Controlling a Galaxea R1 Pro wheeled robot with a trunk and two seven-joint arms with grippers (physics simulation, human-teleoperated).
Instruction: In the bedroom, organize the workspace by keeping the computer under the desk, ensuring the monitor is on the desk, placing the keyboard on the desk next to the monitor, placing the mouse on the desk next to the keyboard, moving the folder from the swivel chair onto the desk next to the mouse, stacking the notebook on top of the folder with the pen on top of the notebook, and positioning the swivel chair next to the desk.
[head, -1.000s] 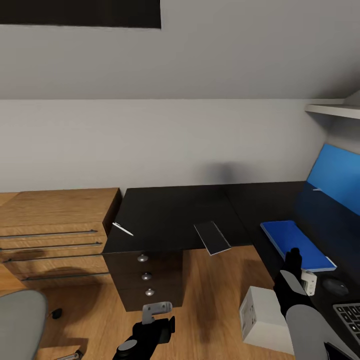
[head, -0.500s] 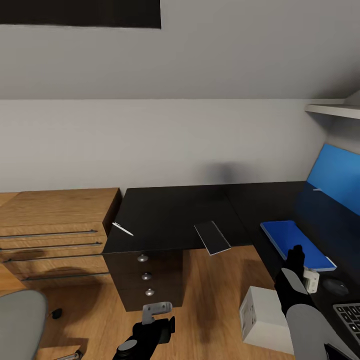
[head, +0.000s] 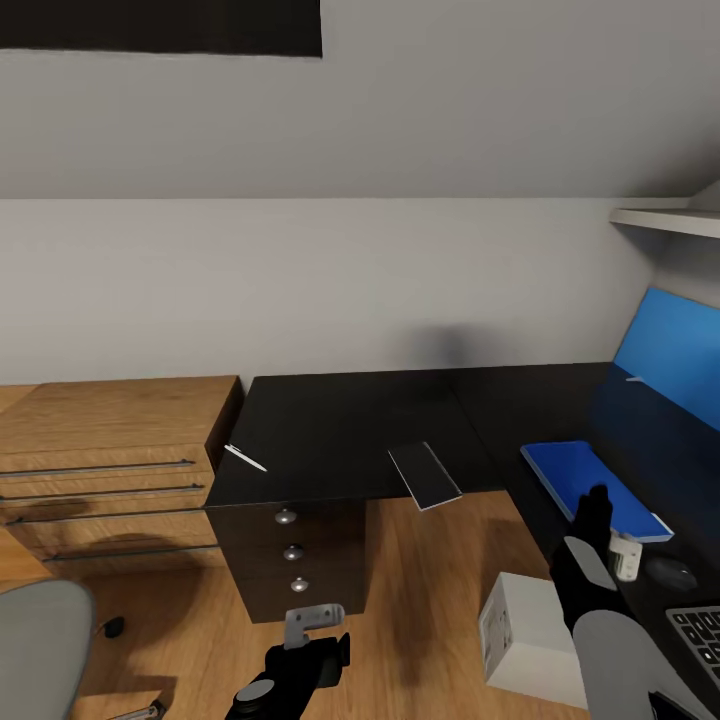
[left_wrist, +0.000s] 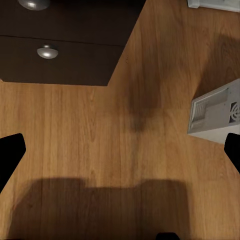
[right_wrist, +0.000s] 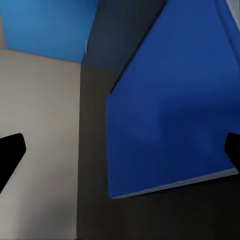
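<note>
Both grippers spread wide: right gripper raised near the blue folder, left gripper low over floor.

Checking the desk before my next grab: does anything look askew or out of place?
Yes. The notebook sits crooked at the desk's front edge, one corner hanging over the floor. The pen lies alone near the desk's left edge. The folder lies flat on the desk.

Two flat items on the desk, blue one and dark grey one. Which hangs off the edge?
The dark grey notebook: its near corner juts past the desk front over the floor. The blue folder lies fully on the desktop, by the right arm.
</note>
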